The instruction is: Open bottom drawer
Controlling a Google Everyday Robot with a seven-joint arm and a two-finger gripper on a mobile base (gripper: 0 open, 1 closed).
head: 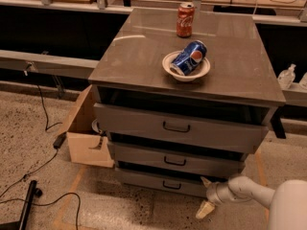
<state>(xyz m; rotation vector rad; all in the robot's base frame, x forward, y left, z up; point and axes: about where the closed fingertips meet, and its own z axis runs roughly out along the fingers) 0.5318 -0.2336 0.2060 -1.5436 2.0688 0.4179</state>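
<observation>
Slim grey matte bottom drawer [144, 178] is rigid and should slide. Grasp its black loop handle [171, 185]. White two-finger gripper [205, 196] sits right of it, fingers spread.

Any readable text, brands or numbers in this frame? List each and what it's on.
"pepsi": white lettering on the blue can lying in the white bowl.
Red can: white script, too blurred to read.
Cardboard box: no legible text.
Bottom drawer: no label.
Gripper, low at that drawer's right end: no markings visible.
</observation>
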